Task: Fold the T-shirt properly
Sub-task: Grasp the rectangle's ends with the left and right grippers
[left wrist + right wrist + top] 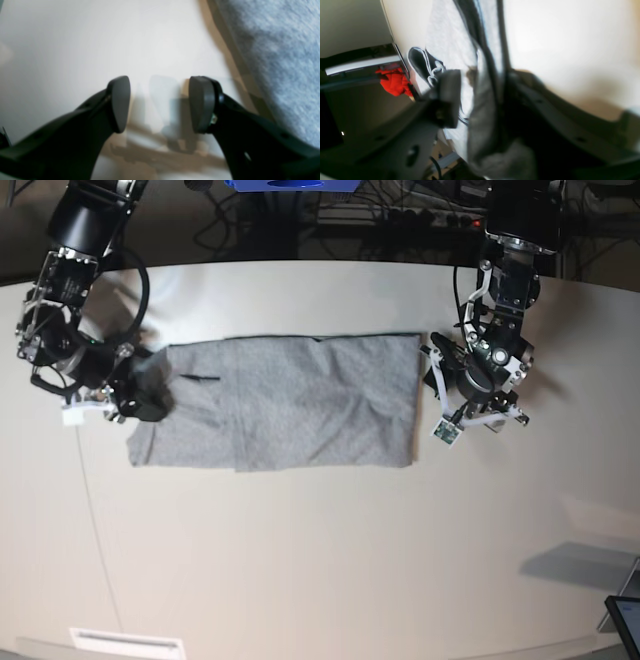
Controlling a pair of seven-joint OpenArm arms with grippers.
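1. The T-shirt [290,402] lies on the table [330,560], already folded into a long band.
2. Left pincer [160,103] is open and empty beside its edge.
3. Right pincer [480,100] has cloth between its jaws; the grip is unclear.
4. Crosswise folds are left.

Right wrist view is motion-blurred with the right gripper [480,100] jaws buried in T-shirt [450,37] cloth so grip unclear, left wrist view crops the shirt at its right edge, base view hides the shirt's end under the right gripper.
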